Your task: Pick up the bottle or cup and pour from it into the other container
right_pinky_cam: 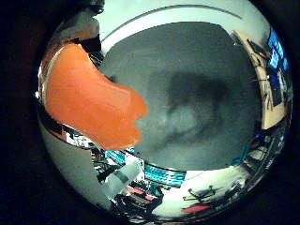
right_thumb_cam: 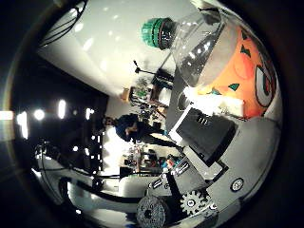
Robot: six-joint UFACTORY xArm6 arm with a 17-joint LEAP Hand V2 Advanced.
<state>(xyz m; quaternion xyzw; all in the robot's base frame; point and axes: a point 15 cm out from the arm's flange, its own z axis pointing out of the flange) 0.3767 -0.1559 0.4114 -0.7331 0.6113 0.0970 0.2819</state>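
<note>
In the right thumb side palm view, a clear plastic bottle [right_thumb_cam: 223, 57] with a green cap [right_thumb_cam: 157, 31] and an orange fruit label lies close against the palm. My hand [right_thumb_cam: 211, 142] shows its white and black fingers pressed along the bottle's side, curled on it. In the right little finger side palm view, the bottle's orange body [right_pinky_cam: 94, 94] fills one side of the picture, and the grey table top [right_pinky_cam: 202, 66] lies below the palm with a dark shadow [right_pinky_cam: 192, 108] on it.
The table's pale curved edge [right_pinky_cam: 169, 17] runs beyond the grey top. A wooden desk with screens [right_pinky_cam: 270, 80] stands past the table. Room furniture and stands [right_pinky_cam: 197, 195] are further off. The thumb side view looks out at the ceiling lights [right_thumb_cam: 62, 109].
</note>
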